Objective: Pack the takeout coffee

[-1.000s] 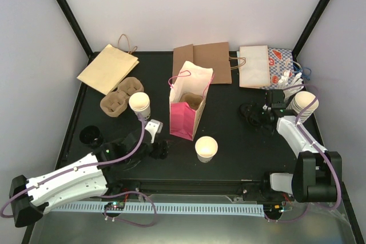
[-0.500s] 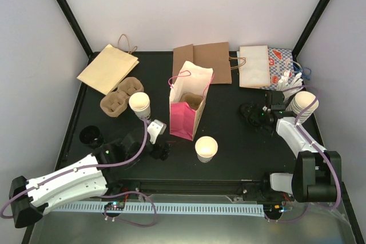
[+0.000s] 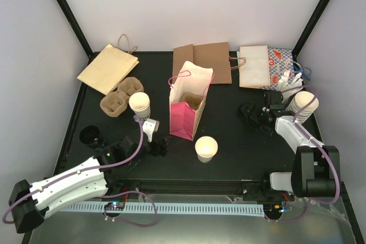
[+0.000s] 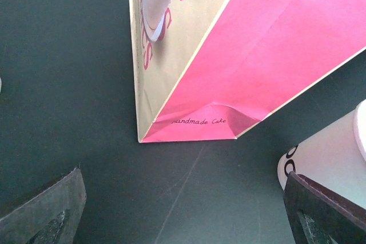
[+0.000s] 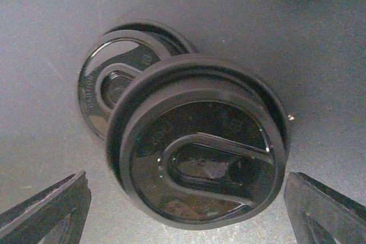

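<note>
Takeout coffee cup [image 3: 206, 148]: upright, lidless, at five o'clock of the pink paper bag [image 3: 186, 119]. Probably light, thin-walled, crushable; grip mid-wall, gently. Left gripper [image 3: 160, 146]: spread, empty, at its nine o'clock. Right gripper [image 5: 186, 212]: spread over black lids [image 5: 194, 152].

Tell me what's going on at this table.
Two robot arms are packing a takeout order. The left gripper, jaws open, hovers above the table facing the base of the standing pink paper bag, with the white paper coffee cup just to its right. The cup stands in front of the bag, not yet packed. The right gripper hovers open over two black lids.
</note>
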Controlling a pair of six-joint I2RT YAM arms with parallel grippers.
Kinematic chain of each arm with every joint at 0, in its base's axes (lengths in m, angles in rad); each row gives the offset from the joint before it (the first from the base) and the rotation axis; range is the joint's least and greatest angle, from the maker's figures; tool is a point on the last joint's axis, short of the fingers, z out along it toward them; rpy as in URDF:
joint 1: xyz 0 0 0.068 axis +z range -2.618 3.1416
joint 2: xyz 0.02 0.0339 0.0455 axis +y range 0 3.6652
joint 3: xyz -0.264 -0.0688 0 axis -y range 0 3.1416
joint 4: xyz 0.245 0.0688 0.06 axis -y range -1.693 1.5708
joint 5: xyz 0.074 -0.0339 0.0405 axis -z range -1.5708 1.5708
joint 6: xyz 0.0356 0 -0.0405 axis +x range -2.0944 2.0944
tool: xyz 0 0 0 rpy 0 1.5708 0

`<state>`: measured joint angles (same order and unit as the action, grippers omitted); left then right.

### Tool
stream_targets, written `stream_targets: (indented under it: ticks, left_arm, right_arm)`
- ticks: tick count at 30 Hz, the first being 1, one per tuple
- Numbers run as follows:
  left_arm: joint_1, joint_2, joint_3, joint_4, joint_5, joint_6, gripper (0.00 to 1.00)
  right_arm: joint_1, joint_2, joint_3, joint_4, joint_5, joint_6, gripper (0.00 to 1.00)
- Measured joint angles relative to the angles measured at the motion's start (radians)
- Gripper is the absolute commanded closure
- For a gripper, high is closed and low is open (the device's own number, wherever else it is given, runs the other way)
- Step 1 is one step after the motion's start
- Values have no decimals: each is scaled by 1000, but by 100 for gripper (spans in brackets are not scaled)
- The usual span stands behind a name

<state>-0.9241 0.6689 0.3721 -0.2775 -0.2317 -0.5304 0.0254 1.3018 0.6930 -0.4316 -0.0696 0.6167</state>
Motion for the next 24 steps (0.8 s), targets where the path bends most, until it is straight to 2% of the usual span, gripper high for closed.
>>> stream_targets:
  ticks: [9, 24]
  left_arm:
    - [0, -2, -8, 15, 16, -24, 3]
    - [0, -2, -16, 18, 27, -25, 3]
  right_arm:
    - [0, 21, -4, 9, 49, 35, 6]
    - [-39, 47, -17, 86, 3, 63, 16]
